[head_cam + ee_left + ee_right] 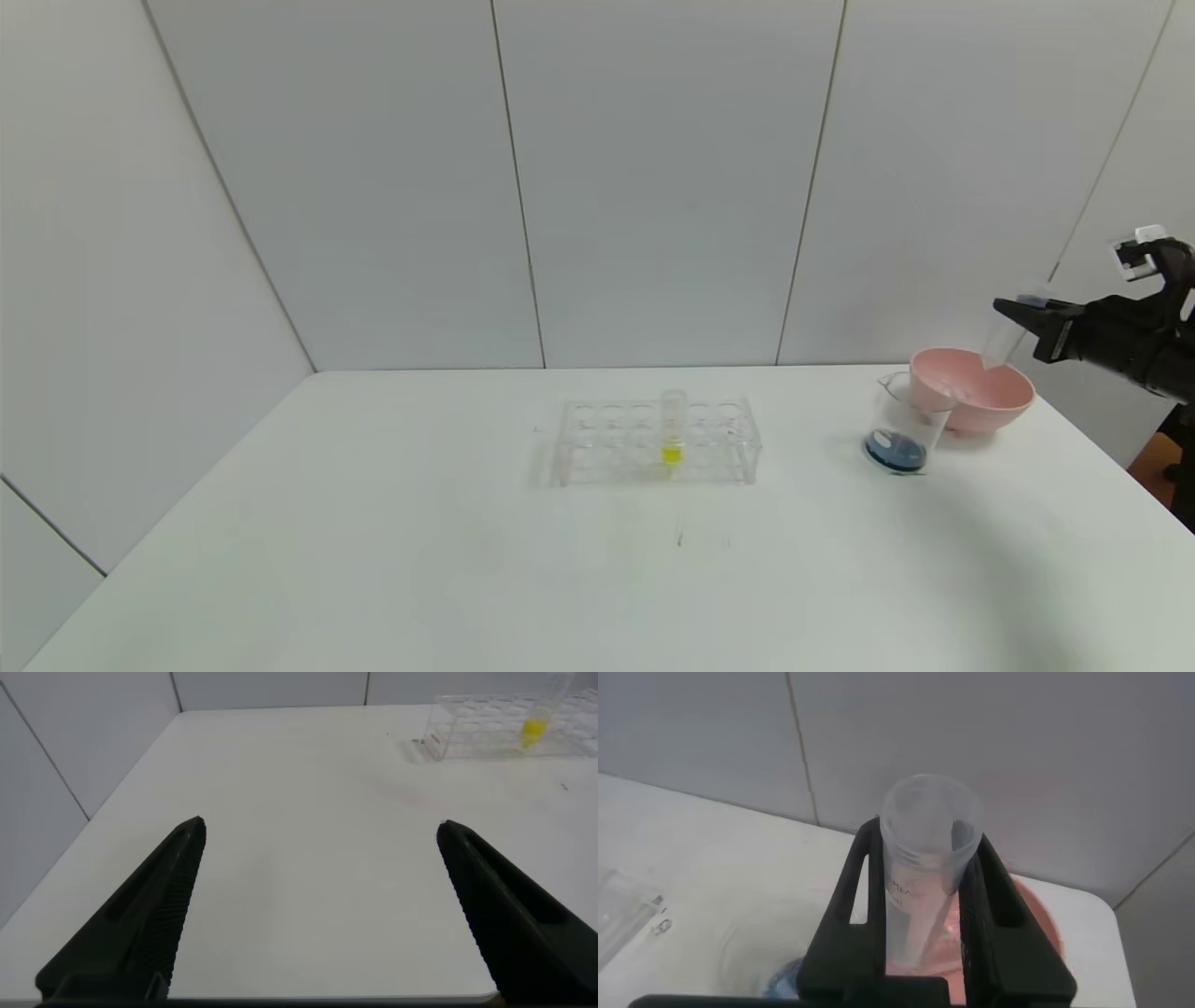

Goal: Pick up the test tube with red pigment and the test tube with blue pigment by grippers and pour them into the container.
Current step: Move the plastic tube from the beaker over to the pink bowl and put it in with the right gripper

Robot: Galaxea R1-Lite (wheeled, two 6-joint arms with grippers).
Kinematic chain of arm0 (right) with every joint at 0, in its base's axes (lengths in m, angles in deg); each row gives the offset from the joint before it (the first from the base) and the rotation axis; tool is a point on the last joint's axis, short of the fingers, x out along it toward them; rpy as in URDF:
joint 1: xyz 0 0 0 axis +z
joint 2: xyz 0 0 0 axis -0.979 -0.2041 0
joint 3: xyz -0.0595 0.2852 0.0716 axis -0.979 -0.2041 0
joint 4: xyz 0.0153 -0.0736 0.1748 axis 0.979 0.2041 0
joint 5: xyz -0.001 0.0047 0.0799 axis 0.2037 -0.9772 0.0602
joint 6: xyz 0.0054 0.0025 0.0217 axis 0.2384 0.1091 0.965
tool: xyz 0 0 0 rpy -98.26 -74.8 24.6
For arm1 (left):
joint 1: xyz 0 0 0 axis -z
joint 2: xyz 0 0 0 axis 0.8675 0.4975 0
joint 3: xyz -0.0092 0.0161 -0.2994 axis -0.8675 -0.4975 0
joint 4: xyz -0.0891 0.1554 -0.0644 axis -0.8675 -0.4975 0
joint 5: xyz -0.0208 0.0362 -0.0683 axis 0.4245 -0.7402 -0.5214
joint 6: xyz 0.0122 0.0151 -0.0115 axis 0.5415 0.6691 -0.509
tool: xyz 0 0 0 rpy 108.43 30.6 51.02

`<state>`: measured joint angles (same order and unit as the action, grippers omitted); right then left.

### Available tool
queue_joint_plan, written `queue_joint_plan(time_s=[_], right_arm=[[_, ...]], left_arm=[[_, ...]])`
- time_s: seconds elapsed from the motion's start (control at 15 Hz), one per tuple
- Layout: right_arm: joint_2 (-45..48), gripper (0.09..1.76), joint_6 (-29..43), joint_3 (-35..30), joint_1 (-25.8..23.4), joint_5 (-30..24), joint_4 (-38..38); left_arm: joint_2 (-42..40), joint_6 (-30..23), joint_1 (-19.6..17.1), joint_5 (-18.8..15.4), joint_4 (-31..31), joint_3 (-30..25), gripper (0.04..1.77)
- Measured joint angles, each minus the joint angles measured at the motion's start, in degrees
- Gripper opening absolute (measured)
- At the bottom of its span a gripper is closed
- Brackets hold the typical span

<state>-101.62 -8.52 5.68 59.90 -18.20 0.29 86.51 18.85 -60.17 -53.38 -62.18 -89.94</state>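
The left gripper's (318, 905) fingers (149, 915) are spread wide with nothing between them. It waits low over the bare left part of the table (373, 523), out of the way, so the other arm has room to work.

Next, in the middle of the table, stands the clear rack (653, 441). Only the yellow tube (672, 429) is in it, upright in one hole. It is not part of the job, so it sits there alone. The red and blue tubes are not in the rack.

To the right of the rack is the beaker (901, 425). It has dark blue liquid at the bottom, so I think some pouring is already done. The pink bowl (976, 387) sits just behind the beaker, touching it or almost.

Last, on the far right, the right gripper (1013, 313) is up in the air above the bowl. Its fingers (850, 896) pinch a clear tube (924, 849) tight around its upper part. The tube's bottom end points down toward the bowl. It looks empty, and I cannot tell if it held the red or the blue. I think the bowl is there to take used tubes, so the gripper is holding it over that spot.
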Motion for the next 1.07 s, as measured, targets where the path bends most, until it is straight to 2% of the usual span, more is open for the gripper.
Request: queue_joint_plan(time_s=[0.27, 0.47, 0.93, 1.07], right_arm=[[-9.2, 0.51, -0.1, 11.2, -1.1, 2.7, 2.9], [-14.2, 0.51, -0.1, 16.8, -1.7, 3.3, 4.2], [-17.5, 0.51, -0.1, 18.5, -2.0, 3.3, 3.8], [-17.6, 0.79, 0.0, 18.5, -1.9, 3.3, 3.6]], left_arm=[[0.0, 0.0, 0.0, 0.0, 0.0, 0.0, 1.76], [0.0, 0.0, 0.0, 0.0, 0.0, 0.0, 1.76], [0.0, 0.0, 0.0, 0.0, 0.0, 0.0, 1.76], [0.0, 0.0, 0.0, 0.0, 0.0, 0.0, 1.76]])
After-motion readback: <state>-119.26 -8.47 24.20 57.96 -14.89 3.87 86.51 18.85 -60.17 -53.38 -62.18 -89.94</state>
